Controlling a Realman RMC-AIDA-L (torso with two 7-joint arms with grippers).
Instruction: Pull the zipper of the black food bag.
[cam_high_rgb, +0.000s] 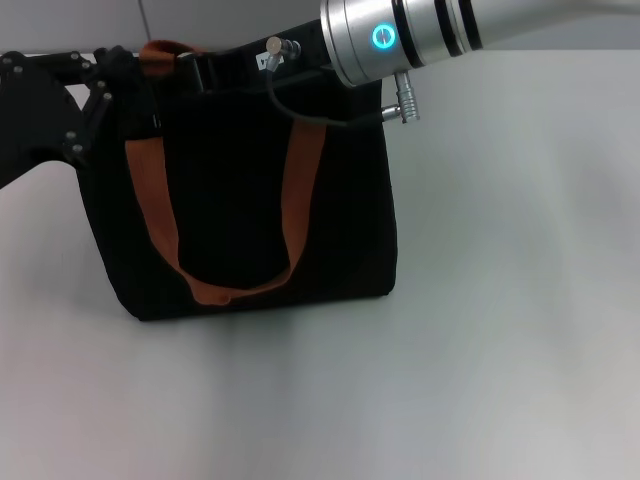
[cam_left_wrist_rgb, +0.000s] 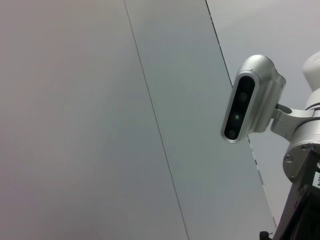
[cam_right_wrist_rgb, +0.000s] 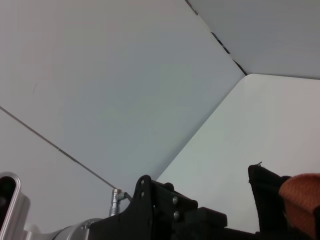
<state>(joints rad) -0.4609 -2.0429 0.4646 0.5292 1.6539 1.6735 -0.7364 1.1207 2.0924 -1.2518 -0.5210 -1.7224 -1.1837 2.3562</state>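
White table (cam_high_rgb: 500, 300), boxy black food bag (cam_high_rgb: 240, 200) upright

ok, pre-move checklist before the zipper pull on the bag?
1. Bag upright on the table: ok.
2. Left end effector at the bag's top left corner: ok; whether it grips fabric: cannot tell.
3. Right end effector over the bag's top edge: ok; it shows beside the left one, by the orange handle.
4. Zipper in sight: not ok; the pull tab shows in no view.
5. Orange handles clear of the zip track: cannot tell; one hangs down the front, the other sits at the top.
6. Wrist cameras on the work: not ok; both mostly see wall.
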